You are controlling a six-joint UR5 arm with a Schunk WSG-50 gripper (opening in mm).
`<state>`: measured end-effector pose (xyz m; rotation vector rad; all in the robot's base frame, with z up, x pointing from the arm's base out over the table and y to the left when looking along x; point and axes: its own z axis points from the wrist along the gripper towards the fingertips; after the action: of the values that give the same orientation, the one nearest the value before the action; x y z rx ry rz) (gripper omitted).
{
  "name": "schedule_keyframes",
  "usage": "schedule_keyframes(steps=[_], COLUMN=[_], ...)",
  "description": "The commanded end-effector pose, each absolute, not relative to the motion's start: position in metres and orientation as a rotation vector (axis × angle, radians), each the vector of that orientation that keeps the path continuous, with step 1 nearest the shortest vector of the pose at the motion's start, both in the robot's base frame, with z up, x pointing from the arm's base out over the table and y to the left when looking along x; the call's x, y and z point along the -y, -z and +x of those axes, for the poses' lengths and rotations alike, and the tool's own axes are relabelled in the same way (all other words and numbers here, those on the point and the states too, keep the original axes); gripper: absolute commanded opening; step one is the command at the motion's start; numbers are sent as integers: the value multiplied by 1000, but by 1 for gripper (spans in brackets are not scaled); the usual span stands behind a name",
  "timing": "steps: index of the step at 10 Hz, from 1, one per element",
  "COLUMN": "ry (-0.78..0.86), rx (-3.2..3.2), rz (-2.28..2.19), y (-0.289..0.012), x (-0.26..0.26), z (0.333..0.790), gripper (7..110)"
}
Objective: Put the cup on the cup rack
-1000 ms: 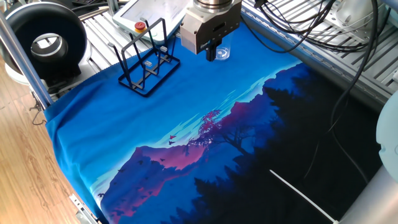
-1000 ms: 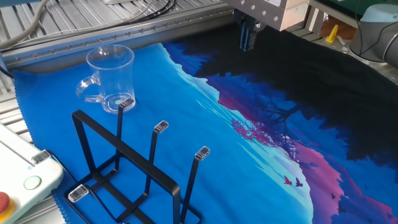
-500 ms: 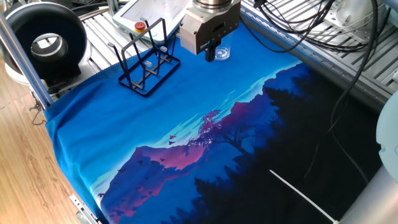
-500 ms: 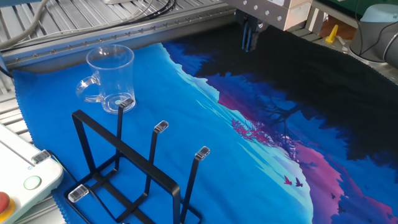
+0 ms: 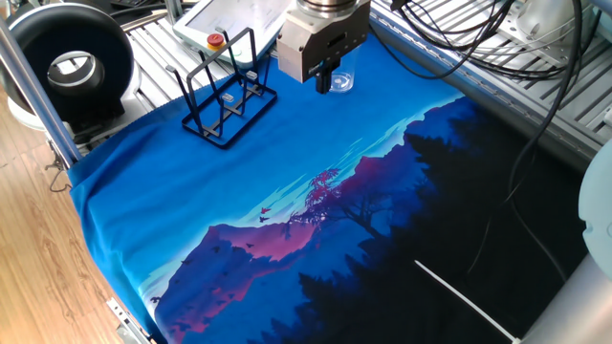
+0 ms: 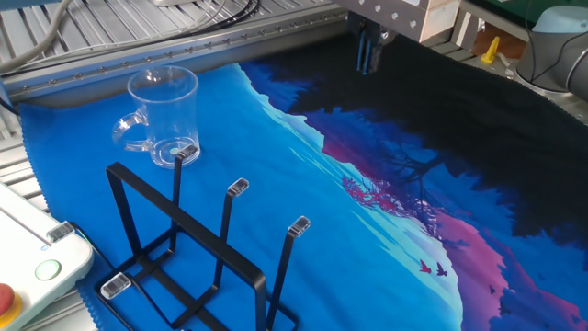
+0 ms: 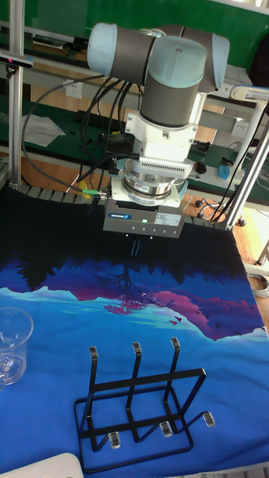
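The cup (image 6: 163,115) is a clear glass mug with a side handle. It stands upright on the blue cloth, at the left edge in the tall view (image 7: 11,345). In one fixed view the cup (image 5: 344,82) is half hidden behind the gripper body. The black wire cup rack (image 6: 188,253) (image 5: 226,99) (image 7: 139,404) stands empty near the cup, its upright prongs tipped with clear caps. My gripper (image 6: 368,57) (image 5: 325,84) (image 7: 134,247) hangs above the dark part of the cloth, well apart from the cup and the cup rack. Its fingers are together with nothing between them.
A white teach pendant (image 5: 218,27) (image 6: 32,267) with a red button lies just behind the rack. A black round device (image 5: 72,65) sits at the table's corner. Cables (image 5: 478,38) trail over the slatted aluminium top. The printed cloth (image 5: 316,220) covers the work area.
Almost nothing differs; the gripper holds nearly the same spot above the cloth, and the cup and rack have not moved.
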<state>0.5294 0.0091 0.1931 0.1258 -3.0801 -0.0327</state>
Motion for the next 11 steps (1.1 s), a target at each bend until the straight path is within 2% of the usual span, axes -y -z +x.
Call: schedule_keyframes(steps=[1,11], ry=[116,109], rx=[3103,3094], rz=[139,150], y=[-193,-193], x=[-22,-21], z=[535,533], gripper=[7,7])
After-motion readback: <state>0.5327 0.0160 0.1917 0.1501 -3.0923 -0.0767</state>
